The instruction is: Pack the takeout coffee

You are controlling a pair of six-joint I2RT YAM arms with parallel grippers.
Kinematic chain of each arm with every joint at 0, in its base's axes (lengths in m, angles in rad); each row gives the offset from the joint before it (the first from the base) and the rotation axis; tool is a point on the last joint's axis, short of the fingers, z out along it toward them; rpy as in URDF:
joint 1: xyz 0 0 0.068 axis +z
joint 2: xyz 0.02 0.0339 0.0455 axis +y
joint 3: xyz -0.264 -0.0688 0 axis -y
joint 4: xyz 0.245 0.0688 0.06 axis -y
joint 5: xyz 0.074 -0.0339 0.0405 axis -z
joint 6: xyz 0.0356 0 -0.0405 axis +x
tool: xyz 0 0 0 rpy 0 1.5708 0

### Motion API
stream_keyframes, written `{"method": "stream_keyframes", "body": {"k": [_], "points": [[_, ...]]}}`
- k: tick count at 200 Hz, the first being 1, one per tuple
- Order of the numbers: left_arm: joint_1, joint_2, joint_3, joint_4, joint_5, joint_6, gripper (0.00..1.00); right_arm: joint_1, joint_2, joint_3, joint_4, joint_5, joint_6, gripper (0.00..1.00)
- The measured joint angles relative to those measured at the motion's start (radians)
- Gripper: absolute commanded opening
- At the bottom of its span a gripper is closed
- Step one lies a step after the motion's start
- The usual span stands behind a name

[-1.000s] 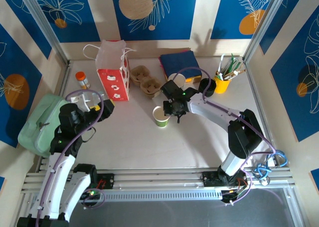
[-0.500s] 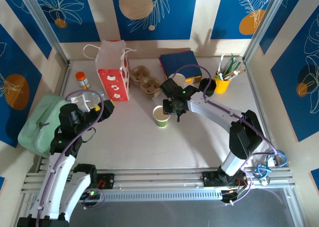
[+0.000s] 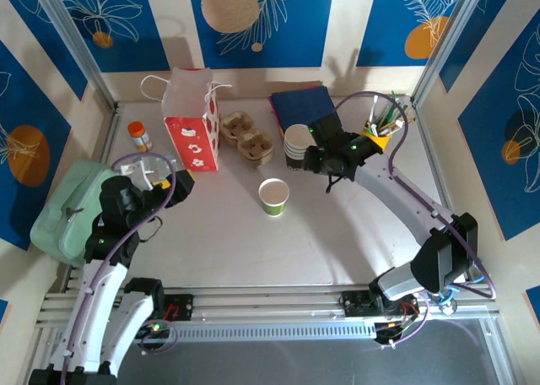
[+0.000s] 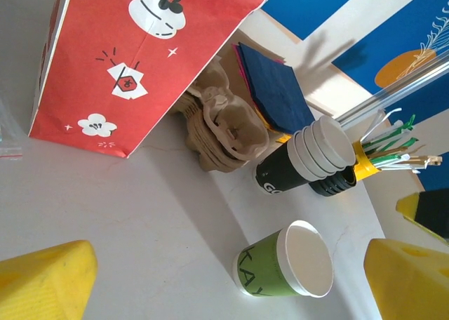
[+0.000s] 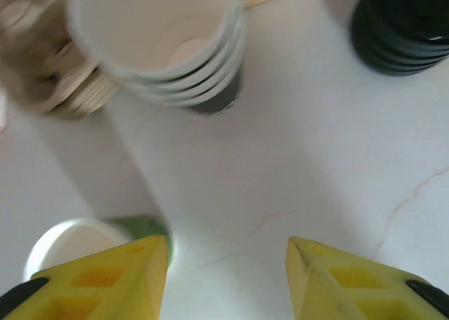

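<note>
Far left, a pale green soft bag (image 3: 63, 208) lies at the edge of the desk (image 3: 236, 241) beside the left arm. The left pincer (image 4: 226, 271) hangs wide apart and empty — its yellow fingertips (image 4: 42, 285) frame the wrist view. Beyond it stands a small orange-capped bottle (image 3: 137, 134). Next comes a red paper bag (image 3: 192, 119), upright near the back, with a brown cardboard carrier (image 3: 247, 136) just beside its right flank. In the middle of the desk the green cup (image 3: 273, 197) stands upright and alone, touching nothing, its white inside open to the overhead camera. It sits in front of the carrier and clear of both pincers. To its right and further back, a stack of dark cups (image 3: 297, 143) with white rims stands in front of folded blue napkins (image 3: 302, 106). The right pincer (image 5: 228, 278) hovers over bare desk just right of that stack, its fingers parted to a middling gap and holding nothing — the green cup's rim shows by its left finger. A stack of black lids (image 5: 403, 32) sits ahead of it, near the yellow cup (image 3: 377, 140) of utensils at the far right.
</note>
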State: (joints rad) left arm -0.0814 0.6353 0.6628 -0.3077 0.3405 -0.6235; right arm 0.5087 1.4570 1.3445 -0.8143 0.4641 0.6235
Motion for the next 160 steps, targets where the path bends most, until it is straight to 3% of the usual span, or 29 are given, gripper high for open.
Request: {"method": "stream_keyframes", "body": {"k": [52,160], "points": [[0.000,-0.013,0.000,-0.011,0.000,0.001,0.97,-0.184,0.096,-0.034,0.087,0.032,-0.041,0.52],[0.000,-0.011,0.006,-0.024,-0.001,0.003,0.97,-0.332,0.303,-0.015,0.254,0.042,-0.089,0.54]]}}
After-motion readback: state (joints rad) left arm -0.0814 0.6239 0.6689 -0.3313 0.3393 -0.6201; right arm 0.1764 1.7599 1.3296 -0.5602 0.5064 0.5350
